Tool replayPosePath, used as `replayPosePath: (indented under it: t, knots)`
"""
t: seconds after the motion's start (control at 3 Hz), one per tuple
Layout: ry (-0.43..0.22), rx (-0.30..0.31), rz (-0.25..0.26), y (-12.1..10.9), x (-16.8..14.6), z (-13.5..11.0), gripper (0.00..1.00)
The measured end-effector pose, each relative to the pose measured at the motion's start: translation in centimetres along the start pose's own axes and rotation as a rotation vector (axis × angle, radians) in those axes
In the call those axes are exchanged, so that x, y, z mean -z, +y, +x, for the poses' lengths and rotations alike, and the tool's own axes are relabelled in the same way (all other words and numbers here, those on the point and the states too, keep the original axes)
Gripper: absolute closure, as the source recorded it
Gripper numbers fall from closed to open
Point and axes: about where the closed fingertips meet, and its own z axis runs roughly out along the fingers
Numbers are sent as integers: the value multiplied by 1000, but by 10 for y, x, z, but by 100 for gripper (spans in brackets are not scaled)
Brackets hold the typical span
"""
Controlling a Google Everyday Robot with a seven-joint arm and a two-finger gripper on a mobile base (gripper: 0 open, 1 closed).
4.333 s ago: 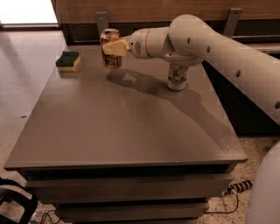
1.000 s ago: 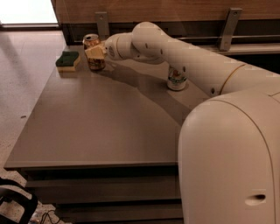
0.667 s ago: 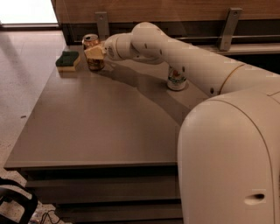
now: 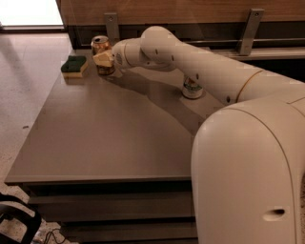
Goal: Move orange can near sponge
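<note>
Gripper at about 11 o'clock on the table, open around the orange can, with one tan finger pressed across the can's front and the other hidden behind it. Orange can upright, base on the tabletop, silver top showing above the finger.

At 9 o'clock from the can, just beside it but not touching, the sponge. Lying flat, green layer up, yellow body below, close to the table's far left corner. Only a narrow strip of bare tabletop between the two.

Running from the gripper toward 4 o'clock, the white arm, low over the far half of the table, with a shadow beneath it. At roughly 4 o'clock from the gripper and well apart, a white and green can, upright, upper part hidden behind the arm.

At 5 o'clock, filling the near right of the view, the robot body, covering the table's right side.

Behind the table at 12 o'clock, a wooden panel with one metal bracket right behind the orange can and a second bracket toward 2 o'clock.

At 9 o'clock off the table, pale speckled floor. At 7 o'clock, below the table edge, a black object, too cut off to identify.
</note>
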Motion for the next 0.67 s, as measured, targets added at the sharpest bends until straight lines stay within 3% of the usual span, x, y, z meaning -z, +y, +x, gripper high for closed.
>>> replayPosePath:
  t: [0.33, 0.67]
  knots:
    - [1, 0, -4, 2, -2, 0, 0]
    - [1, 0, -4, 2, -2, 0, 0]
